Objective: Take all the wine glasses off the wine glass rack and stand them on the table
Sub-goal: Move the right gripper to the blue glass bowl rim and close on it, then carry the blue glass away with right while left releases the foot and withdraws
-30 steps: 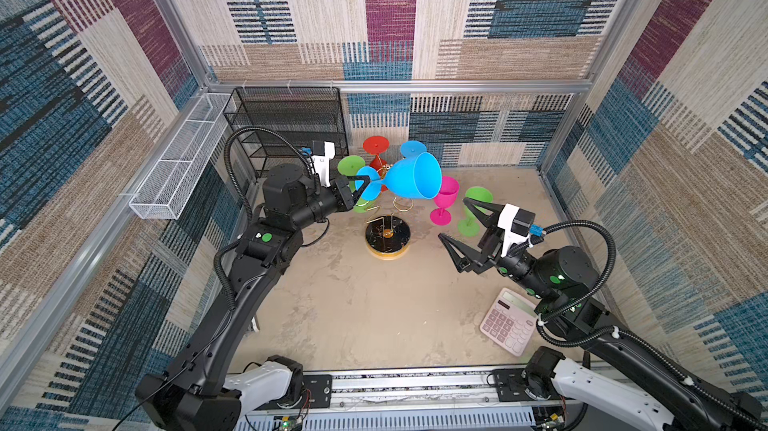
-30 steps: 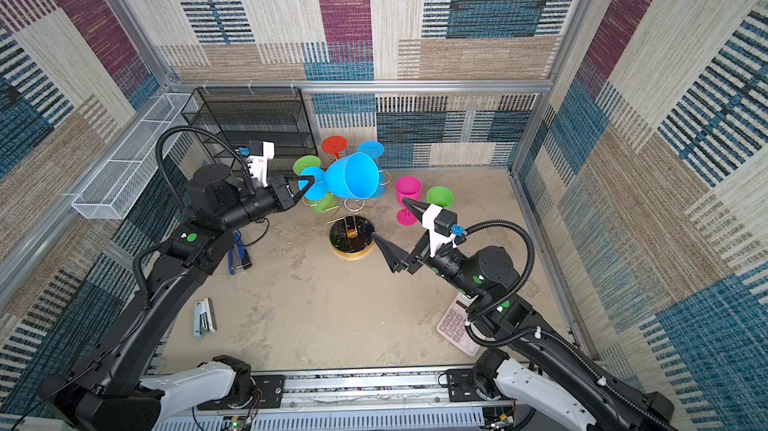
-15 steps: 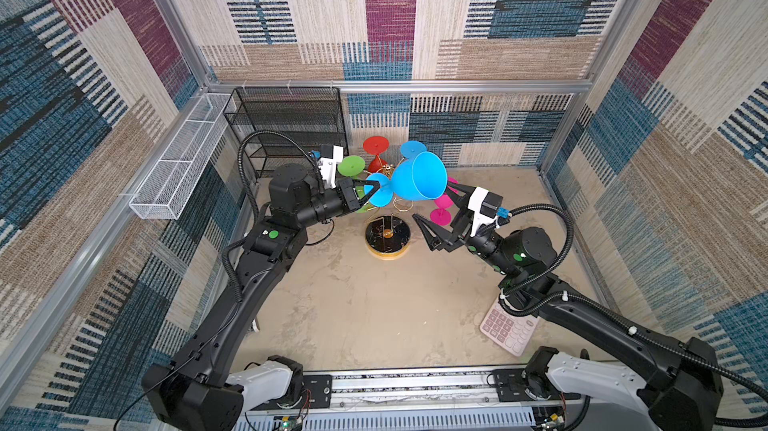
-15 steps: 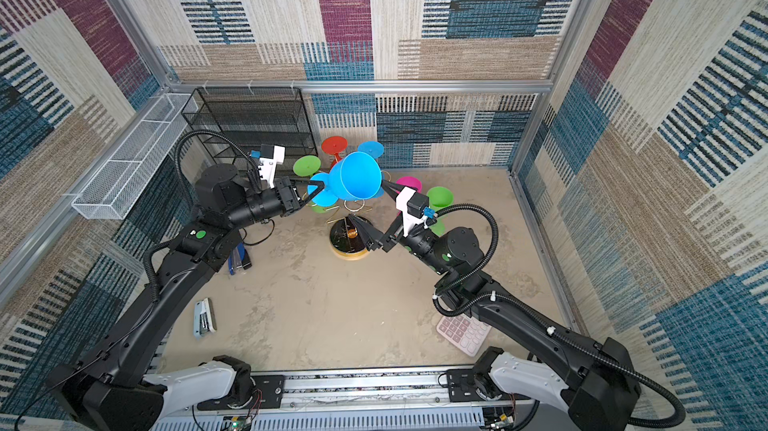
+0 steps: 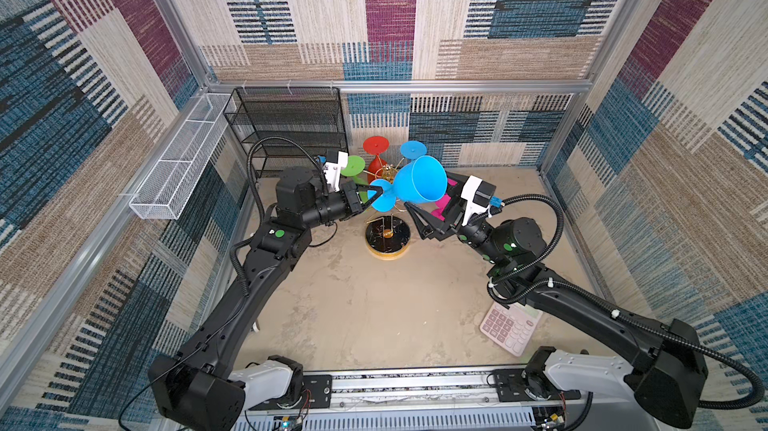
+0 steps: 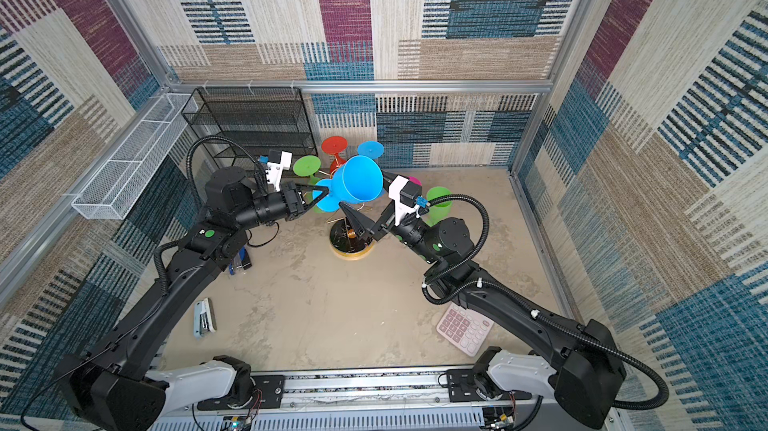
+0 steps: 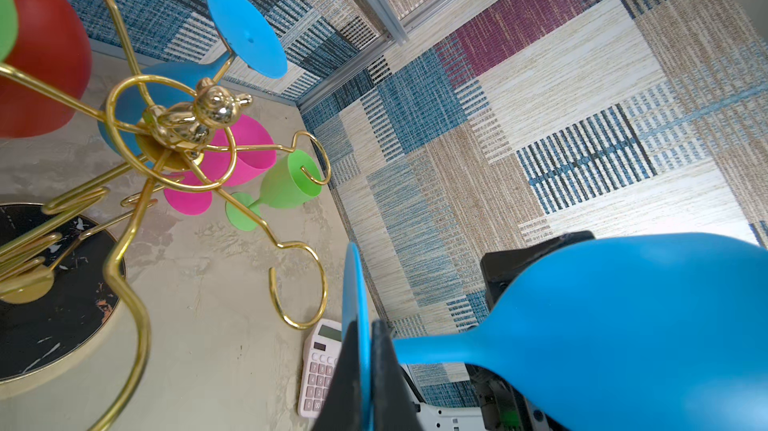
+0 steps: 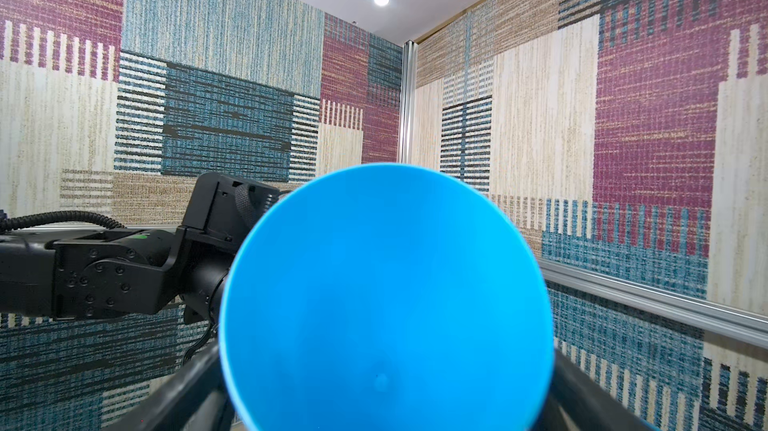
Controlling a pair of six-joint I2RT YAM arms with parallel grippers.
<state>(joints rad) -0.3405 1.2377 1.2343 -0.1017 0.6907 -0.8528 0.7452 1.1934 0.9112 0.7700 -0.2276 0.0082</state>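
The front half of the bench lies bare between the two arms, and the patterned walls close in on three sides. The wine glass hangs in the air above the wine glass rack, clear of its gold loops. In the left wrist view the nearest empty loop sits just beside the glass's foot but apart from it.

The glass is bright blue, opaque and tipped roughly level. Its foot points to the left arm and its open mouth to the right arm. The left gripper has its jaws pinched on the rim of the round foot. The right gripper has its jaws spread wide, one finger on each side of the bowl. Whether they touch it I cannot tell.

A red glass, a second blue glass and a green glass hang on the rack behind the lifted one. A pink glass and another green glass sit on the bench past the rack, close under the right arm's wrist. A black mesh shelf fills the back left corner, and a white wire basket hangs on the left wall. A calculator lies under the right forearm, and a stapler by the left arm.
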